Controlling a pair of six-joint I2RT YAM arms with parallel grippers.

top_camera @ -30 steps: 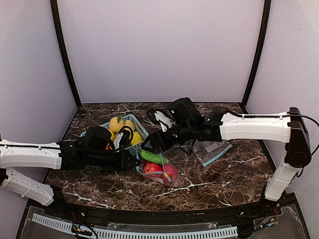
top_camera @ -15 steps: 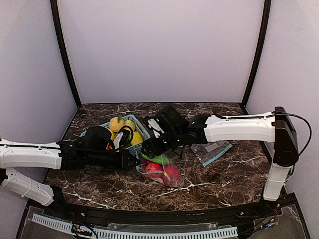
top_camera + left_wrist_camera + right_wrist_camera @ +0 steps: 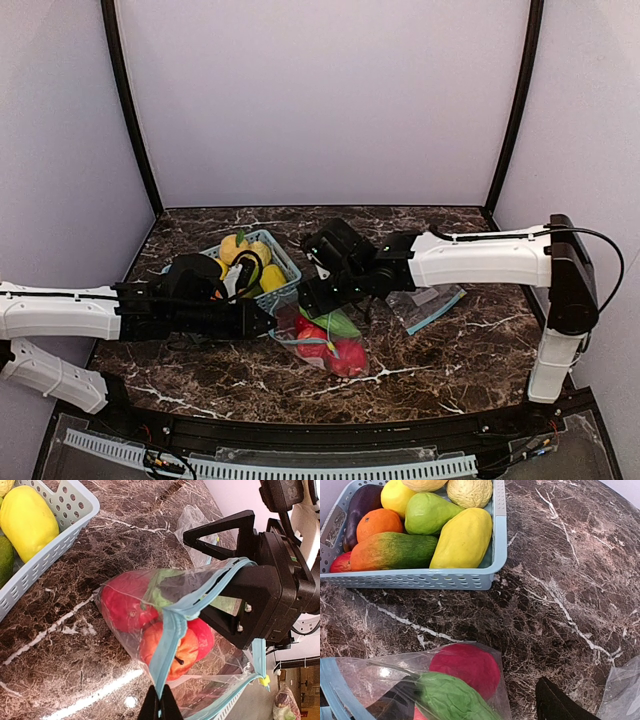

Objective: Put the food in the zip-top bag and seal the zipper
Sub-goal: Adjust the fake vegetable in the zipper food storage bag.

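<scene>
One zipper (image 3: 167, 645), running near-left to far-right | left gripper (image 3: 159, 707) pinching its near end | right gripper (image 3: 310, 298) spread at far end

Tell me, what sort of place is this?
Likely a robot test booth: plain walls box in a marble-patterned table, two white arms stand at its near edge, and a basket holds glossy toy fruit.

We see two arms, the left arm (image 3: 55, 312) and the right arm (image 3: 485, 258), in smooth white shells with black joints. A thin black cable (image 3: 612, 240) loops past the right elbow. The right gripper (image 3: 308, 300) is black and blocky, with open-framed triangular fingers (image 3: 220, 527) and small silver screws (image 3: 239, 628).
</scene>
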